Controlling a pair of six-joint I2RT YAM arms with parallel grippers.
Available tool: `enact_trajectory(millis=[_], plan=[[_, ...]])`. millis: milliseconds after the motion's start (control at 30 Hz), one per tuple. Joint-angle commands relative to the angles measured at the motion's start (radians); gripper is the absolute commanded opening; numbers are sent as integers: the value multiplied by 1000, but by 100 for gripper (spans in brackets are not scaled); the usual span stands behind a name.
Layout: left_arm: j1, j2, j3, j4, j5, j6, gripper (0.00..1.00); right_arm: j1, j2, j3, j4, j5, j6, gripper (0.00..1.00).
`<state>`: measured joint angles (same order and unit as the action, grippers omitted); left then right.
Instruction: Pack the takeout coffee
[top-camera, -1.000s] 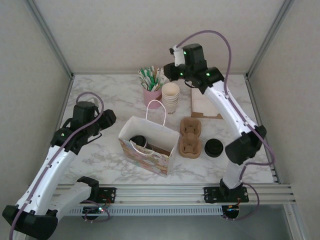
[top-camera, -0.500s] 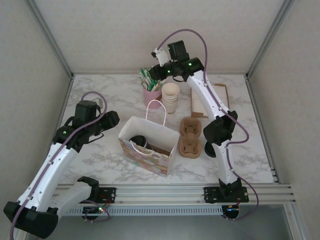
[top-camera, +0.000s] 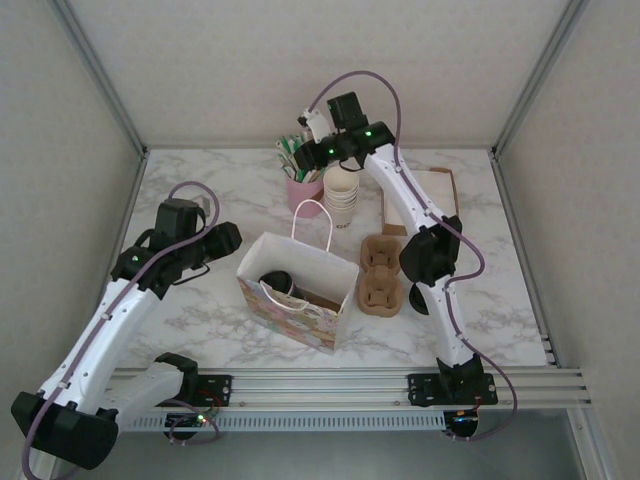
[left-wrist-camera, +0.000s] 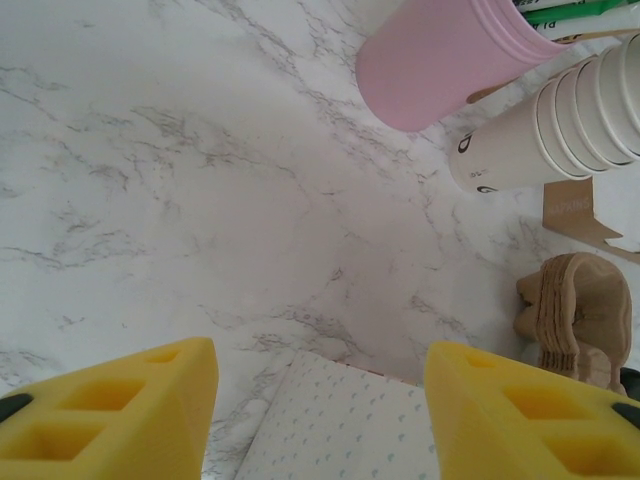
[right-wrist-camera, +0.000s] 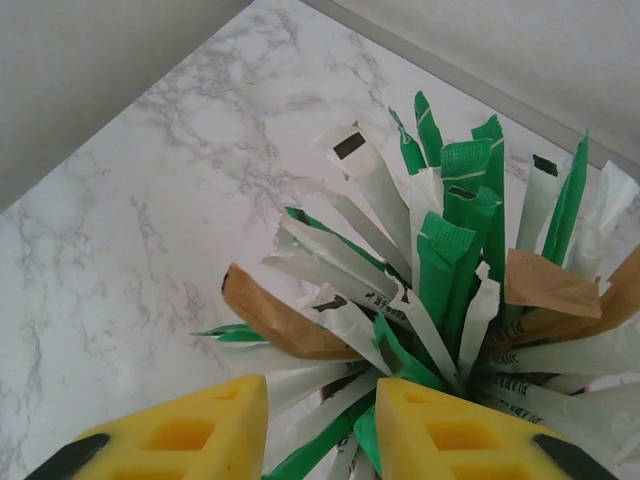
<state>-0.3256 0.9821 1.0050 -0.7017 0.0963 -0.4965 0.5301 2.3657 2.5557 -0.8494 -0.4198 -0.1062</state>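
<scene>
An open patterned paper bag (top-camera: 296, 300) stands at the table's middle, and the takeout coffee (top-camera: 275, 282) shows inside it as a round black lid; the bag's wall hides the cup. My left gripper (top-camera: 224, 239) hovers just left of the bag, open, nothing between its yellow fingers (left-wrist-camera: 110, 415); the bag's dotted wall (left-wrist-camera: 340, 425) lies below them. My right gripper (top-camera: 308, 150) hangs over a pink cup (top-camera: 303, 192) of green, white and brown sachets (right-wrist-camera: 440, 250). It is open, and sachet ends reach up between its fingers (right-wrist-camera: 180, 435).
A stack of cream cups (top-camera: 341, 195) stands right of the pink cup (left-wrist-camera: 440, 60). A brown pulp cup carrier (top-camera: 380, 275) lies right of the bag, a loose black lid (top-camera: 428, 298) beyond it. A flat cardboard box (top-camera: 418, 205) sits at the back right.
The right arm has swung left from above the cream cups to above the pink sachet cup, and its jaws have widened. The left arm has barely shifted.
</scene>
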Motion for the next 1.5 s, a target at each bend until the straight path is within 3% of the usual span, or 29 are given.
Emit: enact_trajectory(millis=[0, 300, 600, 1233, 1467], plan=[[0, 6, 27, -20, 7, 16, 57, -1, 32, 36, 39, 27, 21, 33], [-1, 22, 29, -18, -1, 15, 57, -1, 49, 41, 68, 133, 35, 34], [0, 32, 29, -18, -1, 18, 57, 2, 59, 40, 117, 117, 56, 41], [0, 35, 27, -16, -4, 13, 57, 18, 13, 44, 134, 137, 40, 0], [-1, 23, 27, -18, -6, 10, 57, 27, -41, 44, 124, 145, 36, 0]])
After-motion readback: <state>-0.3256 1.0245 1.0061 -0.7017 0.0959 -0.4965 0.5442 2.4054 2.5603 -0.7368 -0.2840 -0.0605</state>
